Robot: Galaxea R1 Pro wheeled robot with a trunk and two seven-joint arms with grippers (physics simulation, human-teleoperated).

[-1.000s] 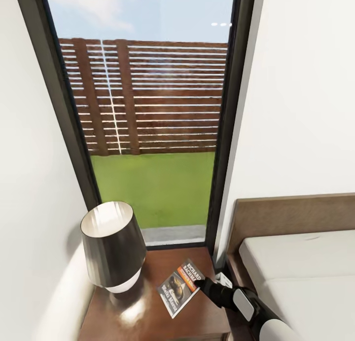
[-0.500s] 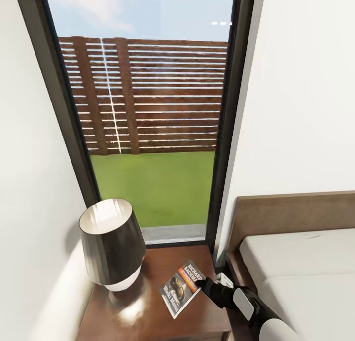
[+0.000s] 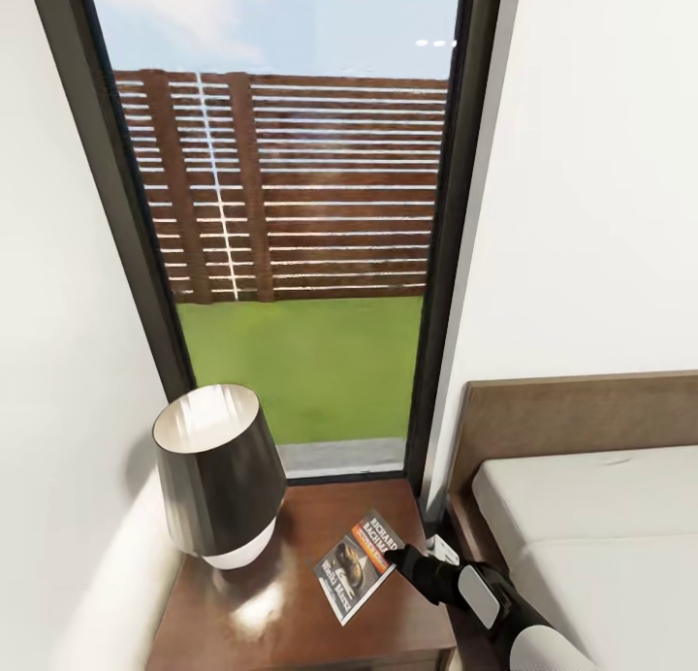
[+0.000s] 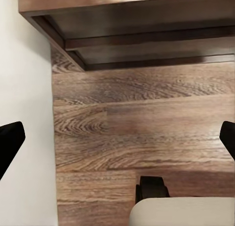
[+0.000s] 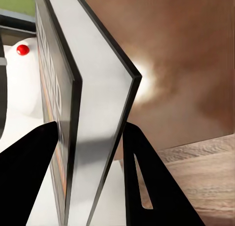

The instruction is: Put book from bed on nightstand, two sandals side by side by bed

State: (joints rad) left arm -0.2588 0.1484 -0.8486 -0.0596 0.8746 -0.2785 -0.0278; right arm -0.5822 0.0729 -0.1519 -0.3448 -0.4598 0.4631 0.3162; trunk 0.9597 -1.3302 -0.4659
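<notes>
In the head view the right gripper [image 3: 393,558] reaches in over the dark brown nightstand [image 3: 291,613] and pinches the book [image 3: 356,564] by its edge nearest the bed. The book hangs low over the glossy wooden surface, tilted, with its cover of orange band, white lettering and a picture facing up; whether its far corner touches the wood cannot be told. The right wrist view shows the two black fingers [image 5: 29,182] closed on either side of the thin book [image 5: 93,103], seen edge-on, with the brown top behind it. A lamp [image 3: 215,477] with a dark shade and a white base stands on the nightstand beside the book, toward the white wall. Behind the nightstand a tall dark-framed window [image 3: 291,215] shows grass and a slatted fence. The bed [image 3: 601,535], with light-grey mattress and brown headboard, lies just beside the nightstand. In the left wrist view the left gripper [image 4: 117,142] is spread wide over the wood-plank floor [image 4: 142,123], holding nothing, below a dark wooden underside.
</notes>
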